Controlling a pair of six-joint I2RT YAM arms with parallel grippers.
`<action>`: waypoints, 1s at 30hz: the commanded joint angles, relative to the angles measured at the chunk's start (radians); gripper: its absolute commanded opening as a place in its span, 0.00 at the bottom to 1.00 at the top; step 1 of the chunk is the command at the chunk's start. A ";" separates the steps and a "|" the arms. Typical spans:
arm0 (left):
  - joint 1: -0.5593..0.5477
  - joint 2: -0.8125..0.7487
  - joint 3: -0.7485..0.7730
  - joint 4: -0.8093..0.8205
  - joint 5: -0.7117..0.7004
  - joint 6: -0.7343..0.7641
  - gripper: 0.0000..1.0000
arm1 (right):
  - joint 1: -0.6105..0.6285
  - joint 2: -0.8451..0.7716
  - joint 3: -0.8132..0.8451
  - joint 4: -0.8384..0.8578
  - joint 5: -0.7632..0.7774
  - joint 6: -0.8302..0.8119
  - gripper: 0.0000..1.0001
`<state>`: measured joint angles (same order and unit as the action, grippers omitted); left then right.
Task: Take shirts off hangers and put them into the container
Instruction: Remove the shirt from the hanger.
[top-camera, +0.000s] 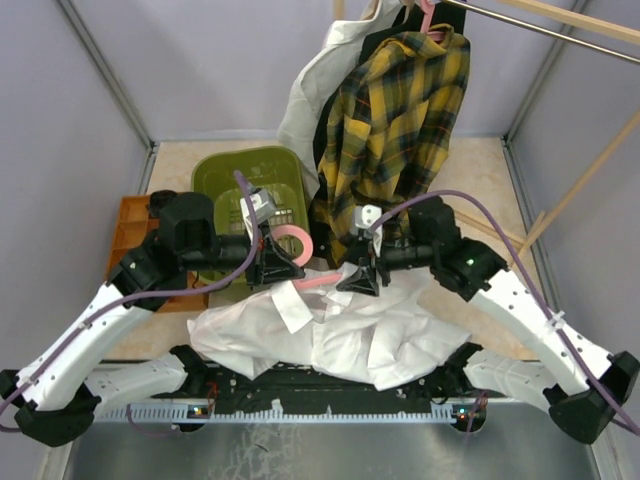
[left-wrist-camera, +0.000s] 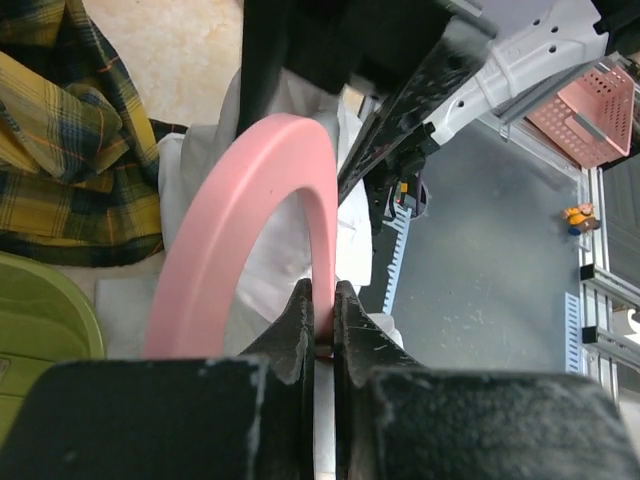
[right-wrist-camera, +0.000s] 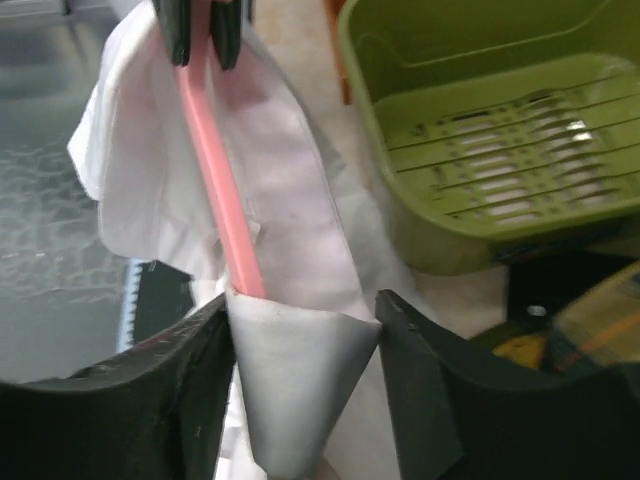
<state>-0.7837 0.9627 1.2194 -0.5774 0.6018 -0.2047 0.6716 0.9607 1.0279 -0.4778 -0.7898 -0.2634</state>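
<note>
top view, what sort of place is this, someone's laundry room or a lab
Probably a robot lab cell, not a home: grey panel walls box in a table, the left arm and right arm are bolted at its near edge, and the plaid shirt hangs near a metal rod.

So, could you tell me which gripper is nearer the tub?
Left. The left gripper, holding the hanger, is beside the tub; the right gripper is farther right, over the white shirt.

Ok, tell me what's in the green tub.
No shirt shows in the tub: the right wrist view gives only its bare slotted bottom. From above, the left arm covers its near part, so that is unseen.
</note>
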 joint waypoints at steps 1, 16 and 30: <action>-0.005 -0.048 -0.014 0.058 0.009 0.007 0.01 | 0.061 0.024 -0.029 0.021 -0.081 -0.068 0.34; -0.010 -0.122 -0.096 0.172 -0.428 -0.184 0.63 | 0.073 -0.203 -0.258 0.337 0.380 0.588 0.00; -0.145 0.033 -0.160 0.340 -0.356 -0.342 0.63 | 0.074 -0.218 -0.229 0.280 0.366 0.650 0.00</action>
<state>-0.8936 0.9459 1.0821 -0.3046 0.2771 -0.4759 0.7395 0.7677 0.7338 -0.2630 -0.4160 0.3691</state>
